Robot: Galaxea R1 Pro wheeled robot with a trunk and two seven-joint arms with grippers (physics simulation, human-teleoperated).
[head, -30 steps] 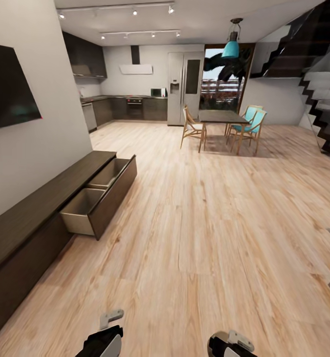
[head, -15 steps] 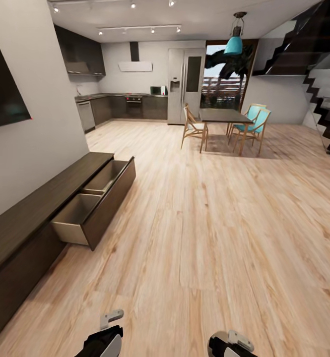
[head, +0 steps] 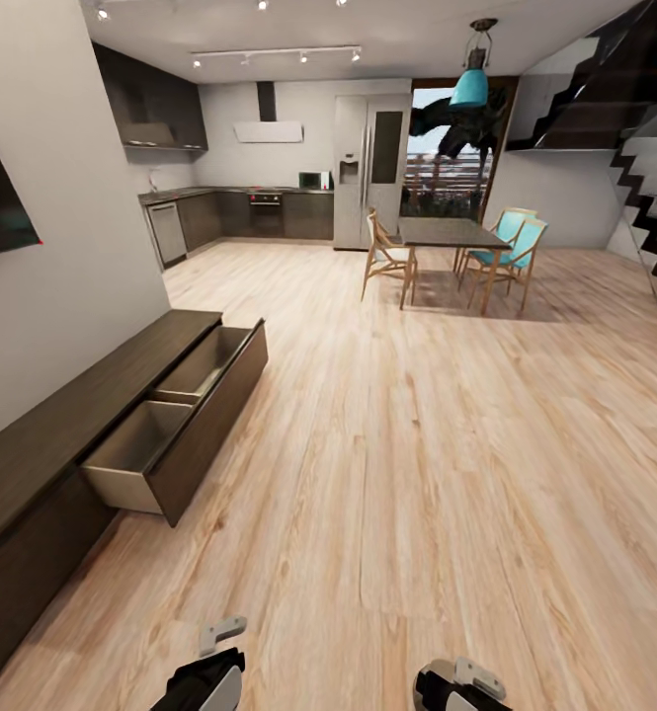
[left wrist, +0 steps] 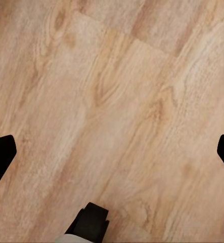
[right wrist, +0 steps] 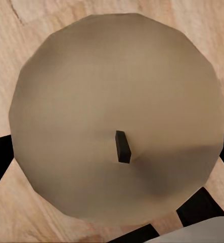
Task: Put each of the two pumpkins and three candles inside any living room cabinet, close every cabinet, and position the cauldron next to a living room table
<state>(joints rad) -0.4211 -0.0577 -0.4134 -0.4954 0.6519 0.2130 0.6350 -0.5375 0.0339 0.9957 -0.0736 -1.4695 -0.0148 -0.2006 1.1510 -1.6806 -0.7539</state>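
Observation:
In the right wrist view a pale round candle (right wrist: 117,81) with a short dark wick sits end-on between the dark fingers of my right gripper (right wrist: 112,162), which is shut on it above the wooden floor. My left gripper (left wrist: 112,152) is open over bare floorboards, its fingertips (left wrist: 0,154) far apart with nothing between them. In the head view the long dark brown cabinet (head: 61,425) runs along the left wall. Two of its drawers, the nearer (head: 135,449) and the farther (head: 209,360), stand pulled out and look empty. My left arm (head: 205,681) and right arm (head: 456,686) show at the bottom edge.
A dining table (head: 447,232) with wooden and teal chairs (head: 501,252) stands far ahead on the right. The grey kitchen (head: 259,212) is at the back and a staircase (head: 649,197) is at the far right. Wide wooden floor (head: 417,444) lies ahead.
The whole head view has shifted: the cabinet and its open drawers now sit lower and further left, and the grey edge at the right has left the picture. The arms hold the same pose.

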